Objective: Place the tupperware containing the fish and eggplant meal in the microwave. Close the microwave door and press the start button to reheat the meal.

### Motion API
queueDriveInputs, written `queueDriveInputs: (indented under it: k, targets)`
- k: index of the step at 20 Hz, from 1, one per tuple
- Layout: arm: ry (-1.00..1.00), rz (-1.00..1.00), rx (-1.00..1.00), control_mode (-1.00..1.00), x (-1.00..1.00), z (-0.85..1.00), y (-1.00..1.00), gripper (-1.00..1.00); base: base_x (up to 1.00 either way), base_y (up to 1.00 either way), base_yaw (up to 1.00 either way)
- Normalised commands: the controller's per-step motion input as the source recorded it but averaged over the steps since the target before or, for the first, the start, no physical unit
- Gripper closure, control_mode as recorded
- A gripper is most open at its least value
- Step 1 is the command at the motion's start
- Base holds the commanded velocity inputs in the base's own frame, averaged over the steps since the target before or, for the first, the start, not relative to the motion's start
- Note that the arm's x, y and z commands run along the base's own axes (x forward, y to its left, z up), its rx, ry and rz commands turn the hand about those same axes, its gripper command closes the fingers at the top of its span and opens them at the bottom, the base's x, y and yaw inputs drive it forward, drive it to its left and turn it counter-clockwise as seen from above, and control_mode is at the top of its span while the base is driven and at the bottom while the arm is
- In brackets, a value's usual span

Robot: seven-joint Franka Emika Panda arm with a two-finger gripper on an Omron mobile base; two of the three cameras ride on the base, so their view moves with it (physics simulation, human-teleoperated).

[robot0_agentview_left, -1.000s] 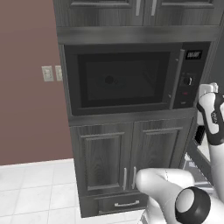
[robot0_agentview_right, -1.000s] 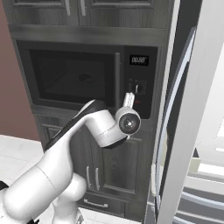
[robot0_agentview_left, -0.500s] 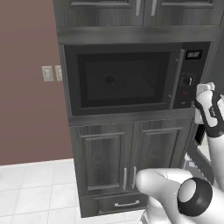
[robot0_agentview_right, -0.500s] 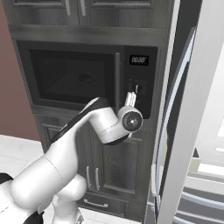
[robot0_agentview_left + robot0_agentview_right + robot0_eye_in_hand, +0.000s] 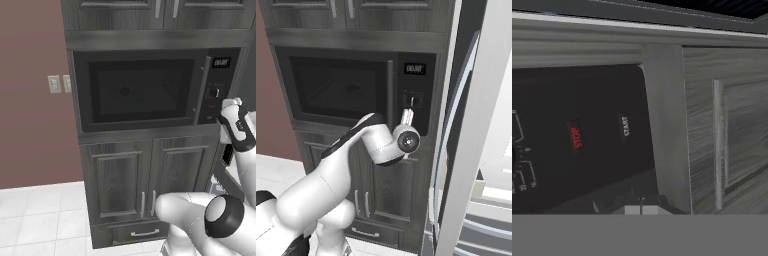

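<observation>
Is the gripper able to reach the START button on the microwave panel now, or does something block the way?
Probably yes. The gripper is right at the control panel, the START button lies just ahead, and nothing stands between them.

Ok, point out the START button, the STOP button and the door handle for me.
START button (image 5: 625, 126), hand view, on its white lettering.
STOP button (image 5: 575, 137), hand view, on its red lettering.
Door handle (image 5: 202, 90), left base view, midway along the vertical bar at the door's right edge.
</observation>
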Motion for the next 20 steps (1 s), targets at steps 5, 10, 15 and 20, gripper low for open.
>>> queueDriveInputs:
  k: [5, 10, 15, 20]
  targets:
    - [0.0, -0.03, 0.0, -1.0, 0.19, -0.08, -0.13, 1.0, 0.0, 0.0, 0.0]
    - [0.0, -0.03, 0.0, -1.0, 0.19, -0.04, -0.12, 1.0, 0.0, 0.0, 0.0]
    - [0.0, -0.03, 0.0, -1.0, 0.2, -0.09, -0.09, 1.0, 0.0, 0.0, 0.0]
    - [0.0, -0.03, 0.0, -1.0, 0.2, -0.13, -0.02, 1.0, 0.0, 0.0, 0.0]
